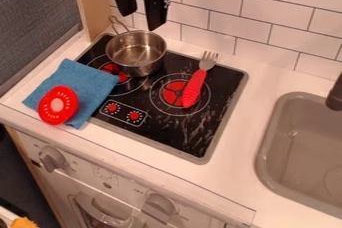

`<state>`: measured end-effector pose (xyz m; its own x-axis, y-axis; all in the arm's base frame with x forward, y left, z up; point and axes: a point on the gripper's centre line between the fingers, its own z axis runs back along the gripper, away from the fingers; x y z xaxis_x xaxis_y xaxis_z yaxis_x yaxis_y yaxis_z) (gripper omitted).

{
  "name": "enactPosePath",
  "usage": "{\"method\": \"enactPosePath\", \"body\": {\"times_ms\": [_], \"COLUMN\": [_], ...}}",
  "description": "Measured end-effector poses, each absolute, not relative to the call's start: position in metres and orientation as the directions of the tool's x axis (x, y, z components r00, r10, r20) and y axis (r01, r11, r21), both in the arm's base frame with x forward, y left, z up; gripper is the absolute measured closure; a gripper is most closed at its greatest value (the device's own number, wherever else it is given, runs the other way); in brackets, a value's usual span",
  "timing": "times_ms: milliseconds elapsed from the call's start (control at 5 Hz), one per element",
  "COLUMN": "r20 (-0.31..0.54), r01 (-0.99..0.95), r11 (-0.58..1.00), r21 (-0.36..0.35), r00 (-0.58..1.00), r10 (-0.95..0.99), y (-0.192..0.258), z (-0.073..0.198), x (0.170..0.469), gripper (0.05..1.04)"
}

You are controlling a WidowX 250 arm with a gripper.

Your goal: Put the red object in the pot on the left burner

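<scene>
The white tabletop (244, 137) is carrying everything, with the black hob (174, 132) sitting in its surface and the sink (274, 124) lying to the right, well apart from the pot.

On the near left, the blue cloth (93, 84) is spreading over the hob's corner and the tabletop beside it, probably serving as a soft place for the red thing to rest.

The gripper (141, 21) is hanging above the back of the hob, near the pot. Its fingers (159, 9) are standing open and gripping nothing, presumably leaving room to take something up.

The metal pot (147, 68) is standing upright, partly covering the left burner (113, 70), with its mouth facing up, which should be suiting a drop from above. It is holding nothing that can be seen.

The red-handled fork (193, 87) is lying across the right burner (172, 94), its tines pointing towards the wall, apart from the pot.

The round red object (48, 106), pale at its middle, is resting on the cloth near its front edge, outside the pot. It is likely the task's thing, though the fork's handle is showing red too. The next move is probably calling for a grasp at its rim, where slipping over the cloth could be the risk.
</scene>
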<state>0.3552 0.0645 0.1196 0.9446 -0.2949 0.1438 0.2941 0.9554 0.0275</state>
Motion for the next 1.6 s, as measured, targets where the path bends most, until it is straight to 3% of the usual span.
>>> {"method": "enactPosePath", "body": {"times_ms": [400,800,1200,1600], "r20": [0.062,0.095,0.109,0.063], "r01": [0.305,0.244,0.252,0.236], "r11": [0.952,0.97,0.966,0.969], "r21": [-0.021,0.021,0.057,0.067], "r00": [0.951,0.965,0.96,0.969], "r10": [-0.303,-0.245,-0.257,-0.24], "y": [0.066,0.121,0.141,0.144], "z": [0.095,0.114,0.067,0.023], "x": [0.337,0.273,0.249,0.242], "gripper": [0.084,0.084,0.084,0.084]}}
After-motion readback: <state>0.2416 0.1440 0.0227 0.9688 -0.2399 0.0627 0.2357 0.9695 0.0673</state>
